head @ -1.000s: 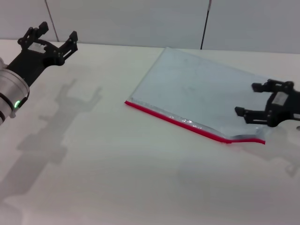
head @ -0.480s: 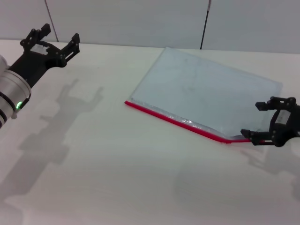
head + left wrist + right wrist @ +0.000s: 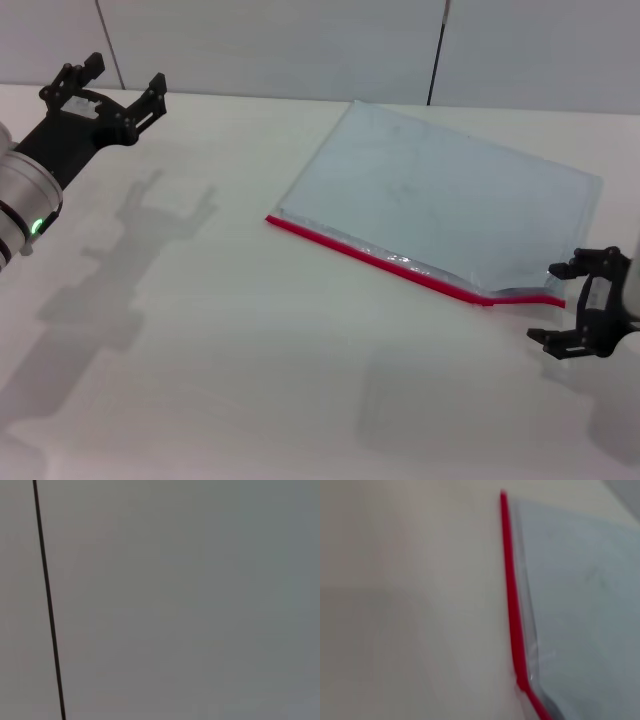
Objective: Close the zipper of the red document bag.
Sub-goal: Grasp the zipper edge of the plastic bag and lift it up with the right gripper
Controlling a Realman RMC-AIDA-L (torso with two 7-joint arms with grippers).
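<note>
The red document bag (image 3: 440, 205) is a big flat see-through pouch, pale grey-blue. It lies flat on the white tabletop (image 3: 230, 350), nearer the far right corner. The zipper (image 3: 400, 268) is a thin bright red strip along the bag's near long edge. Close to its right end the strip bends and lifts a little.

The right gripper (image 3: 562, 305) hangs low by the right edge of the tabletop, just beside the zipper's right end, not touching it. Its fingers are apart. The left gripper (image 3: 108, 78) is raised near the far left corner, well apart from the bag, fingers spread wide too.
</note>
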